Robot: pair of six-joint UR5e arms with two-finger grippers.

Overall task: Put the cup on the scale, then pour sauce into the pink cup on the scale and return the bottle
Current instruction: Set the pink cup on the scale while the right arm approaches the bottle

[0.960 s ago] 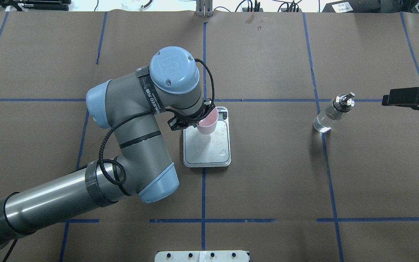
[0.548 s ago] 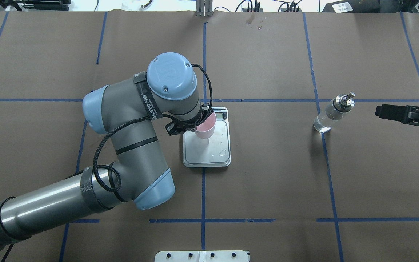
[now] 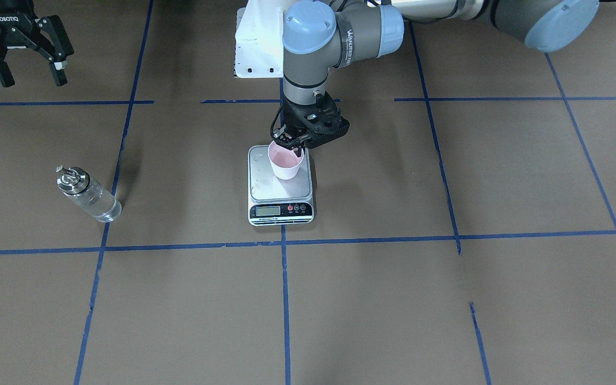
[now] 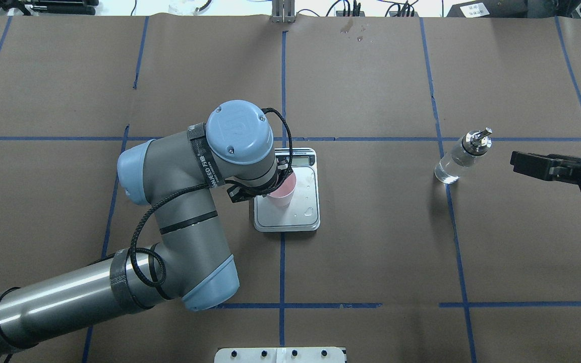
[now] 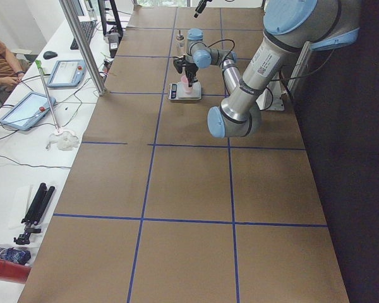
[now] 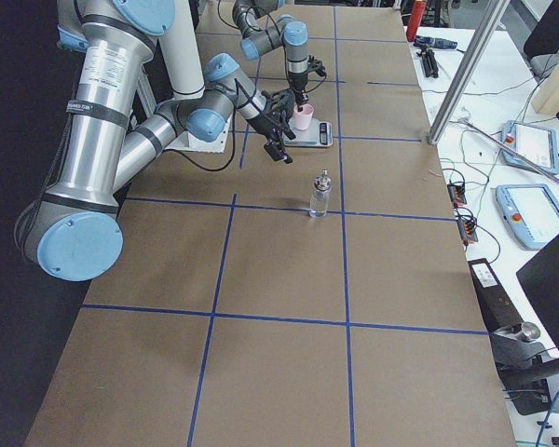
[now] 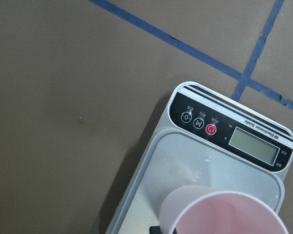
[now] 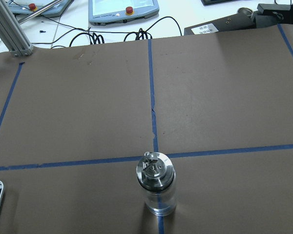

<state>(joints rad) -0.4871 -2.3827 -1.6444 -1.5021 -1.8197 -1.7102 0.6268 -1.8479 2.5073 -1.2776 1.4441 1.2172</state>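
The pale pink cup (image 3: 285, 163) is upright over the scale's (image 3: 263, 184) silver platform, held by its rim in my left gripper (image 3: 292, 143), which is shut on it. I cannot tell whether its base touches the platform. In the left wrist view the cup's rim (image 7: 224, 214) sits low, with the scale's black strip (image 7: 219, 127) beyond. In the overhead view the left wrist hides part of the cup (image 4: 284, 192). The clear bottle (image 4: 459, 157) with its metal spout stands upright well to the scale's right, holding clear liquid. My right gripper (image 3: 31, 77) is open and empty, short of the bottle (image 8: 156, 187).
A white mounting plate (image 4: 280, 354) sits at the table's near edge by the robot's base. Blue tape lines (image 4: 282, 272) grid the brown paper. Tablets and cables (image 8: 124, 9) lie past the table's far edge. A few droplets show on the scale's platform (image 4: 309, 212).
My left arm has drawn the cup back toward the robot and lower over the scale's platform. My right gripper has moved in toward the bottle.
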